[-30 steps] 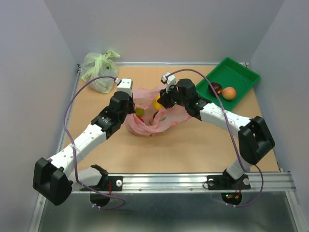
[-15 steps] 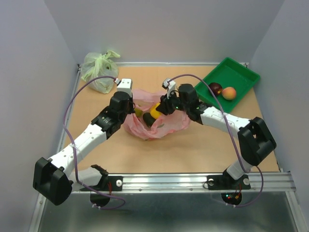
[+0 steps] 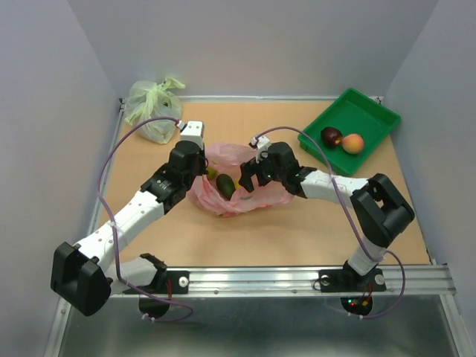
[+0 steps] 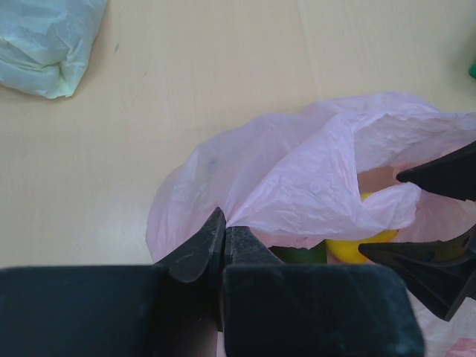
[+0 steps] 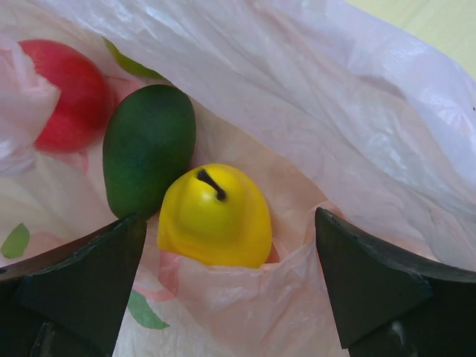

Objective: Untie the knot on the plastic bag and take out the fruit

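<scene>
Left end effector (image 4: 224, 232) pressed together on plastic bag (image 4: 297, 171) rim; right end effector (image 5: 223, 245) spread astride yellow fruit (image 5: 216, 212) inside bag mouth; risk: closing catches the film fold below fruit, causing slip or bag drag.

A pink plastic bag (image 3: 256, 195) lies open mid-frame on the tan bench (image 3: 297, 230). A dark green fruit (image 3: 224, 186) and a bit of yellow fruit (image 3: 240, 183) show in its mouth. The left gripper (image 3: 199, 172) meets the bag's left rim. The right gripper (image 3: 244, 181) hangs over the opening, fingers apart. At upper right a green tray (image 3: 364, 110) holds a dark purple fruit (image 3: 331, 136) touching a peach-coloured one (image 3: 352, 143). A knotted pale green bag (image 3: 152, 108) sits at upper left.
</scene>
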`<state>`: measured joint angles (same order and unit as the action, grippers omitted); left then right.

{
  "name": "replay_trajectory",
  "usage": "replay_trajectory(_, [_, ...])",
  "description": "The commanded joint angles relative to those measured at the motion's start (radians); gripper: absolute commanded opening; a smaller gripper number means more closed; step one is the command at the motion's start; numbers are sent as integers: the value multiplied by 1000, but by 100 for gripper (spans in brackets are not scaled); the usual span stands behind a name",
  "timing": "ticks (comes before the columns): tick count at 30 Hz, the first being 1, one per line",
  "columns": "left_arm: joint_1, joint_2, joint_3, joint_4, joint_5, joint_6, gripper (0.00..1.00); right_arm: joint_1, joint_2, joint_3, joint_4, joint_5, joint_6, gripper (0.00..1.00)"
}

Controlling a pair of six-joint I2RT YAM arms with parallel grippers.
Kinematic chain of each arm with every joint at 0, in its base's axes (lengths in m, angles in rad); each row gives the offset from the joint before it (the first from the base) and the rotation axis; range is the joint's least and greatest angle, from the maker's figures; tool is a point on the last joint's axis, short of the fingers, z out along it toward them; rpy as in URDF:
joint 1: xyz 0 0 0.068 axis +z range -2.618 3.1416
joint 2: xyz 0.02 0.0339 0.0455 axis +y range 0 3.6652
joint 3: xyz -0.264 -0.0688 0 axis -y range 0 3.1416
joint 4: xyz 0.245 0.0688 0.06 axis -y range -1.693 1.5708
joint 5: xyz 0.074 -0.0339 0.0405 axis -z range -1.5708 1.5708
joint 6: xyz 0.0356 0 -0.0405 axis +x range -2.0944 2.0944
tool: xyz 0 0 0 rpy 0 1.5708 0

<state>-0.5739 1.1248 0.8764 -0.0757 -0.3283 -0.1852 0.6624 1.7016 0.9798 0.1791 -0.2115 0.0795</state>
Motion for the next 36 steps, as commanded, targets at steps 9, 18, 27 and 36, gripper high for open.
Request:
replay_trajectory(9, [6, -20, 1, 19, -11, 1, 0, 6, -137, -216, 25, 149, -6, 100])
replay_trajectory(18, [6, -14, 1, 24, 23, 1, 0, 8, -206, -190, -9, 100, -1, 100])
replay_trajectory(27, [6, -22, -7, 40, 66, 21, 0, 23, -295, -44, -35, -18, 54, 99])
replay_trajectory(36, [5, -28, -10, 47, 75, 30, 0, 29, -139, 29, -29, 38, 40, 88])
